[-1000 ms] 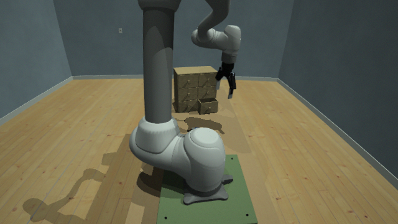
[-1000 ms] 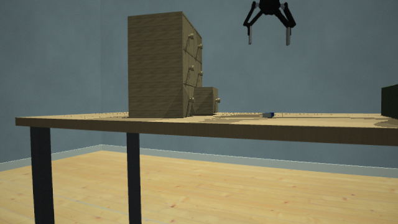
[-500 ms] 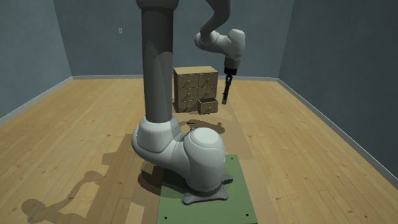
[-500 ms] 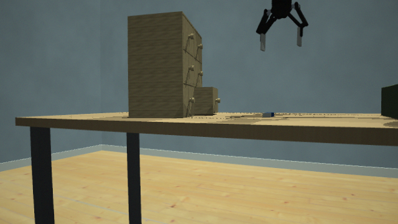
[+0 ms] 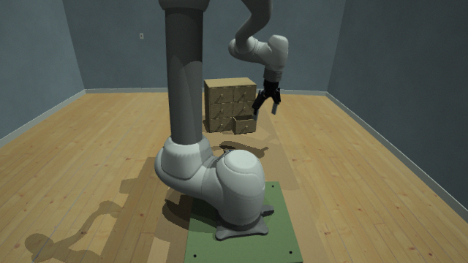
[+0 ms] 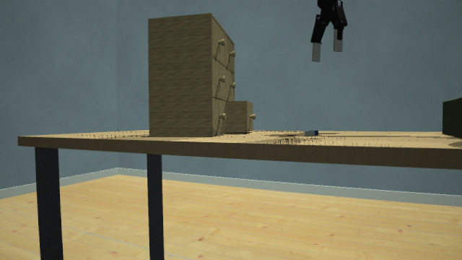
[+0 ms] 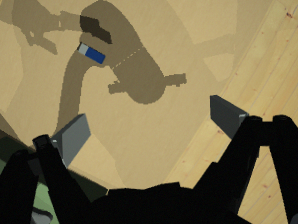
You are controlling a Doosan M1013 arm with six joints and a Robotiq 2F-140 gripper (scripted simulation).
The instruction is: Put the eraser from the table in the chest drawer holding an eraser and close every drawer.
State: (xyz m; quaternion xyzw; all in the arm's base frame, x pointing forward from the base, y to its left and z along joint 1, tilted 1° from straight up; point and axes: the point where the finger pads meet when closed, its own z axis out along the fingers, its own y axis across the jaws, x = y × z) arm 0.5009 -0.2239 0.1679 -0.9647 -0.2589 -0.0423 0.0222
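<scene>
Holds the gripper (image 5: pixel 265 112) (image 6: pixel 327 56) (image 7: pixel 148 115) high above the table (image 5: pixel 283 164) (image 6: pixel 267 149) (image 7: pixel 150 162), jaws wide apart with nothing between, at the upper right of the exterior frame; shows the blue-and-white eraser (image 6: pixel 311 133) (image 7: pixel 92 53) lying on the table, upper left in the wrist frame; shows the chest (image 5: pixel 208 106) (image 6: pixel 180 76) upright, its bottom drawer (image 5: pixel 239 128) (image 6: pixel 237 116) pulled out, right of centre in the top frame

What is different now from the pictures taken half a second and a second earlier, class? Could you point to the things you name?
The gripper (image 5: pixel 265 112) (image 6: pixel 327 52) (image 7: pixel 148 115) has moved away from the chest (image 5: pixel 230 82) (image 6: pixel 180 76) since a second ago, and has turned. It is open, and nothing was taken hold of or let go. The chest, its pulled-out bottom drawer (image 5: pixel 244 126) (image 6: pixel 237 116) and the blue-and-white eraser (image 6: pixel 311 133) (image 7: pixel 92 53) on the table stayed put.
</scene>
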